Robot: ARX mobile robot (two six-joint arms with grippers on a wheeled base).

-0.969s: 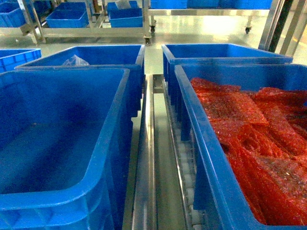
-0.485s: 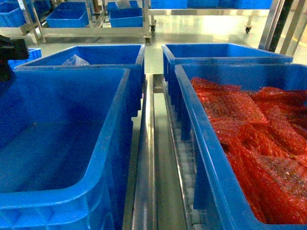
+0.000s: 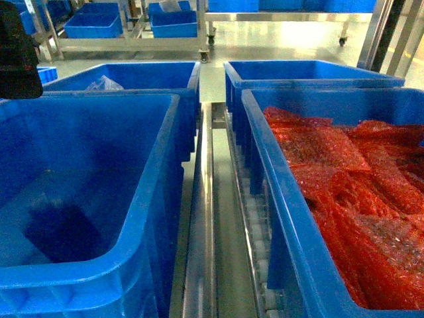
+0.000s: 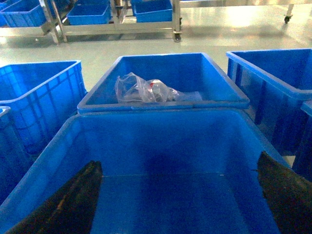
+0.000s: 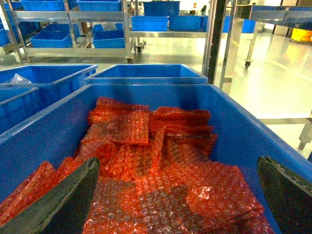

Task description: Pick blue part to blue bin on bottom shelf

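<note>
Blue bins show in every view. A large blue bin [image 3: 86,199] stands at the near left, beside the steel rails and white roller track of the shelf [image 3: 211,218]. My left gripper [image 4: 178,163] hangs open over this bin [image 4: 170,141], nothing between its dark fingers [image 4: 73,200]. The left arm [image 3: 16,53] shows as a dark block at the top left of the head view. My right gripper [image 5: 178,161] is open above another blue bin [image 5: 234,122] filled with red bubble-wrap bags [image 5: 161,165].
Behind the near-left bin, a second blue bin [image 4: 165,73] holds a crumpled clear plastic bag [image 4: 146,90]. Another blue bin [image 3: 305,73] stands at the far right. More bins sit on wheeled steel racks [image 3: 132,40] across the floor.
The left arm has come up into the top-left corner of the head view and grown larger. A dark blue part now lies in the near-left bin.
</note>
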